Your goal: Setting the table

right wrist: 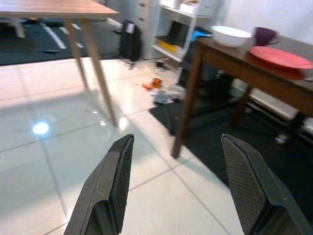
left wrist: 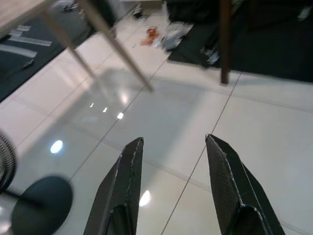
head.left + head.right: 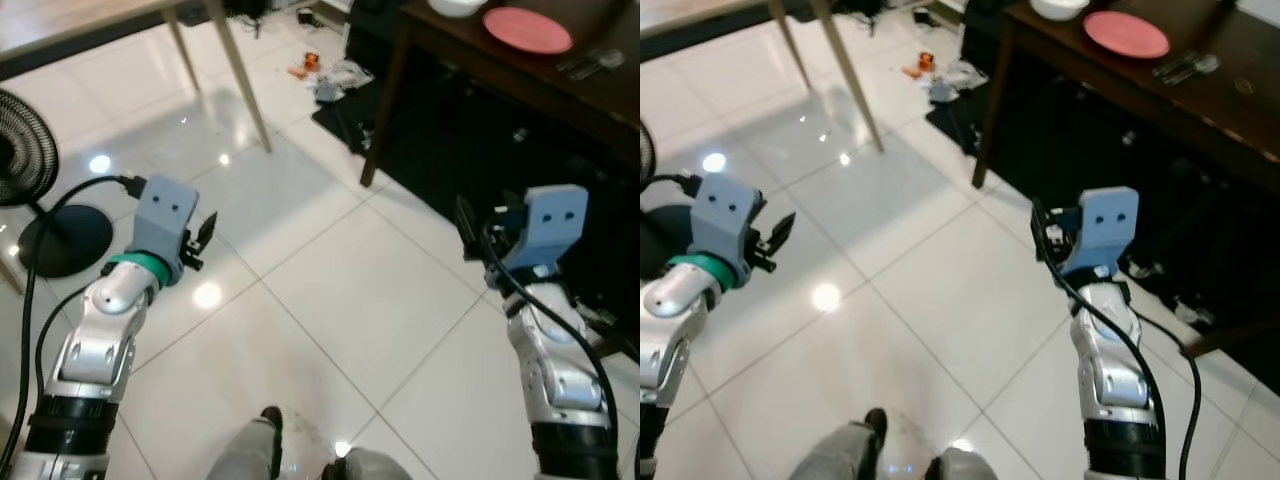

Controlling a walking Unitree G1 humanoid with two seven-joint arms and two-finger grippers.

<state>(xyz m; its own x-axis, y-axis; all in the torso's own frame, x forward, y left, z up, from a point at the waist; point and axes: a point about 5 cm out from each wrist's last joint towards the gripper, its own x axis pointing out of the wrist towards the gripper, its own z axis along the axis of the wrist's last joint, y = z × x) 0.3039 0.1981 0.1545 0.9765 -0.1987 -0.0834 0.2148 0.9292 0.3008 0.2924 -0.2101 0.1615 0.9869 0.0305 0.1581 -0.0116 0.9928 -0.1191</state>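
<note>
1. Floor (image 3: 330,300): glossy white tile, smooth, mirroring lamp glare beneath the fingers.
2. Counter (image 1: 254,66): dark wood, low sheen, ahead of the right fingers (image 1: 244,191).
3. Fingers: matt black, fine woven texture.
4. Plate (image 1: 279,56): smooth, red.

Two silver, jointed arms end in pale blue-grey boxy wrist housings, each showing two small dark dots. The left pincer (image 3: 205,232) sits above a teal ring; the right pincer (image 3: 467,225) carries looping black cables. Fingers (image 1: 116,182) are black, textured.
</note>
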